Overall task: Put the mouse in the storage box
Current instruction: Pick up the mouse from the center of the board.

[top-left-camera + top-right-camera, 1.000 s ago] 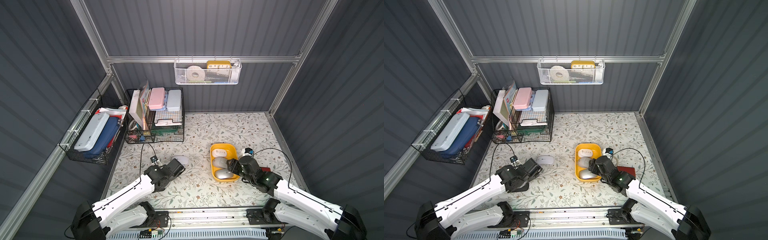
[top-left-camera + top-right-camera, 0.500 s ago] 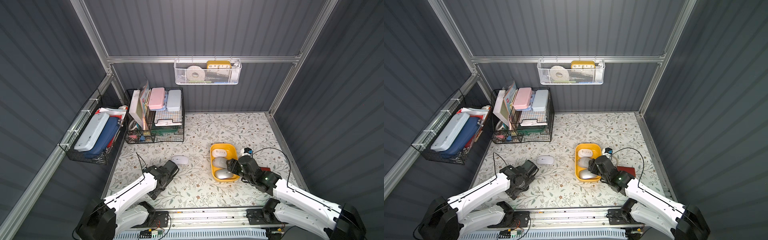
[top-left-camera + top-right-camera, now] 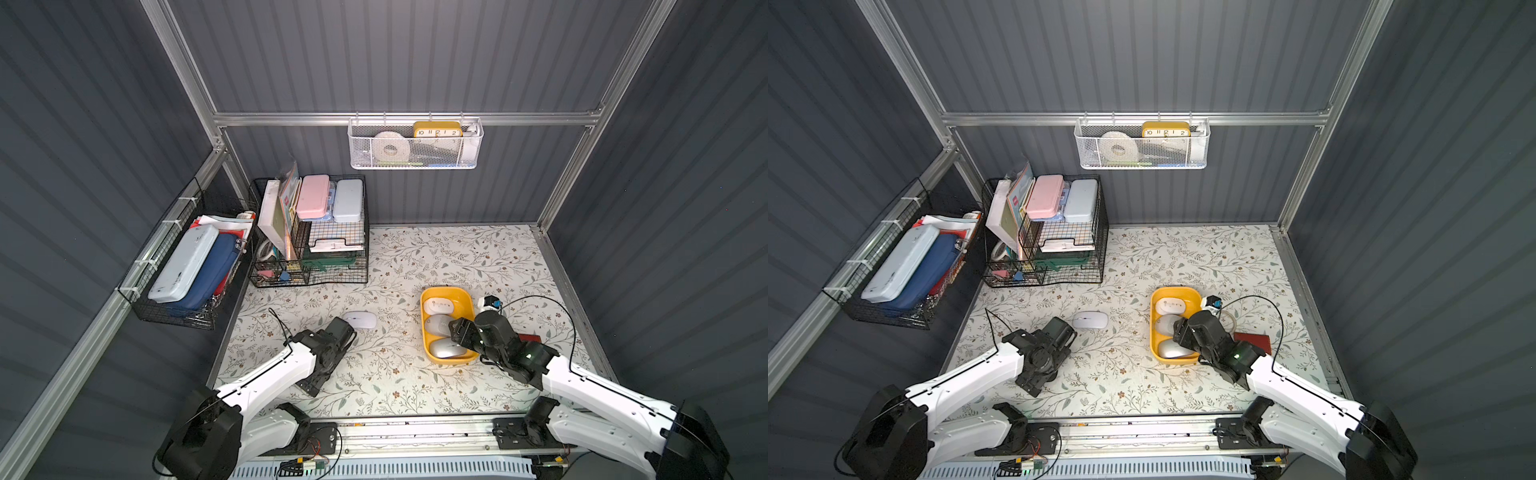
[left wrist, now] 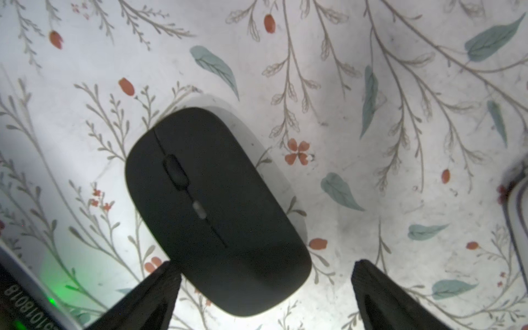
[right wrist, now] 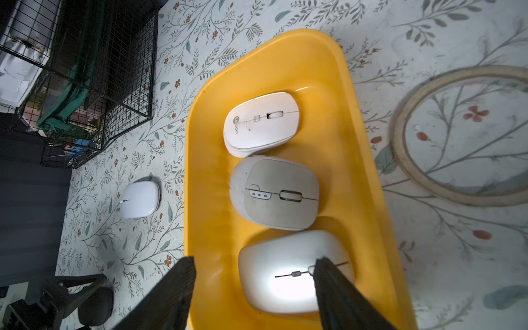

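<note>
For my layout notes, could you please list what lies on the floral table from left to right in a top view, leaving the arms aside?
Black wire rack → white mouse → yellow storage box → dark red flat item.

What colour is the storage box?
Mustard yellow; the storage box shows best in the right wrist view.

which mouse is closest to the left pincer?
The black mouse, just ahead of the left pincer: the only dark one. The white mouse lies farther off; three others sit in the storage box.
</note>
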